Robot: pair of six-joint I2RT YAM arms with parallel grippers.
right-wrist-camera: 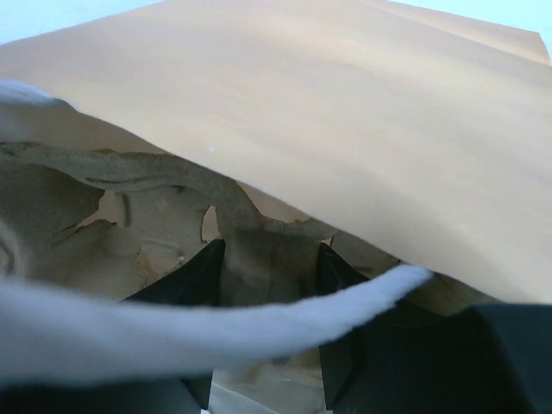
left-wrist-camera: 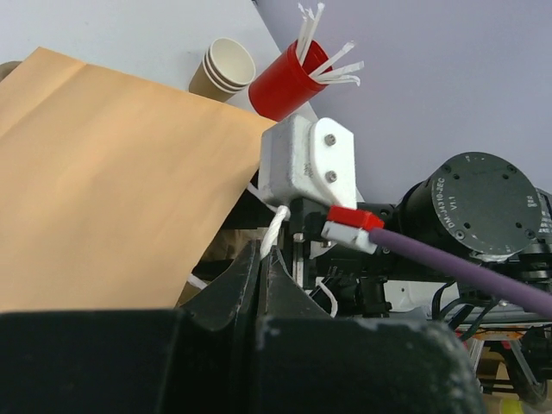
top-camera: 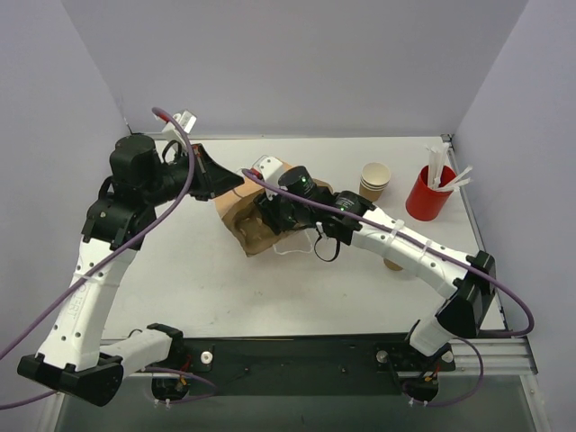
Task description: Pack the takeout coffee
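Note:
The brown paper bag lies on its side mid-table, mouth toward the right arm. My left gripper is at the bag's upper edge. In the left wrist view, that gripper is shut on the bag's white string handle. My right gripper reaches into the bag's mouth. In the right wrist view its fingers sit inside the shaded bag. They are closed on the cup carrier, its dull tan pulp filling the gap between them. The other white handle crosses in front, blurred.
A stack of tan paper cups stands at the back right, with a red cup of white sticks beside it. A small tan thing shows under the right forearm. White walls enclose the table on three sides.

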